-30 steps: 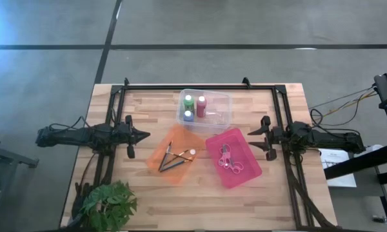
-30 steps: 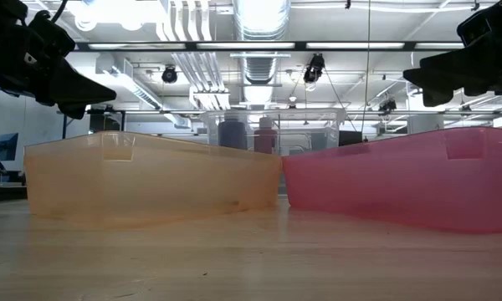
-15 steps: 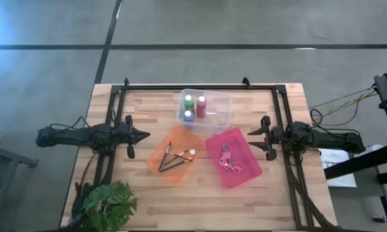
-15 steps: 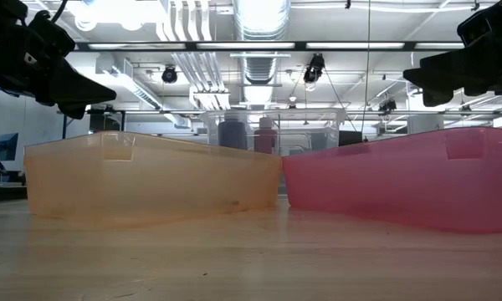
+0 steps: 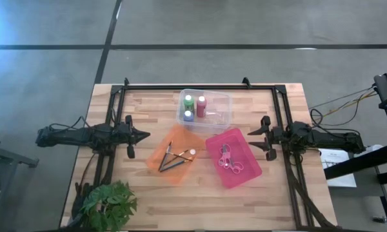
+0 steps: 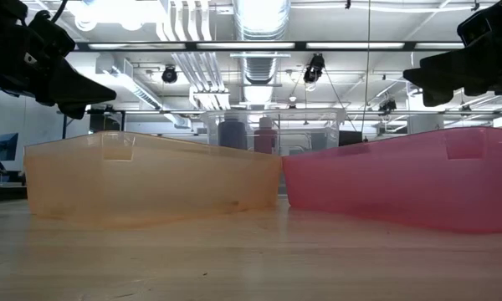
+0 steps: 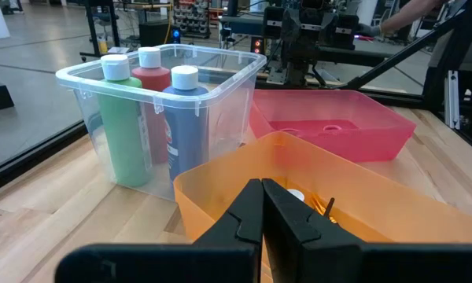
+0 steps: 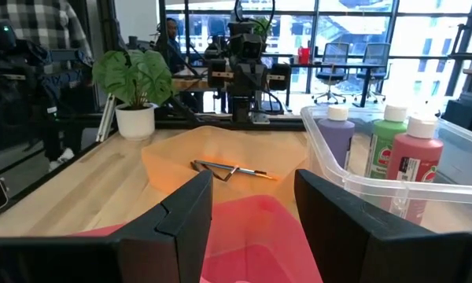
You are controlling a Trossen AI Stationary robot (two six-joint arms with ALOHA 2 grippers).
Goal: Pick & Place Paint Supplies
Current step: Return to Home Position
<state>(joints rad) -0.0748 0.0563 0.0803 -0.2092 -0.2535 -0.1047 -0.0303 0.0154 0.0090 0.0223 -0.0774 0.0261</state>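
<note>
We see left gripper [image 5: 146, 136] together by orange bin [image 5: 156, 153] with brushes [image 5: 176, 158], right gripper [image 5: 252, 133] apart by pink bin [image 5: 246, 170]; bottles [image 5: 194, 106] in clear bin [image 5: 224, 97].

Table [image 5: 148, 206] is pale wood planks, smooth with a soft sheen. Clear bin [image 7: 220, 110] is glossy see-through plastic. Orange bin [image 6: 151, 180] and pink bin [image 6: 402, 180] are cloudier, frosted-looking plastic. Paint bottles [image 7: 187, 118] look like smooth plastic too. Left gripper [image 7: 262, 185] is matt black.

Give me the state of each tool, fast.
Left tool: shut, holding nothing, over the table's left side.
Right tool: open, empty, over the table's right side.
</note>
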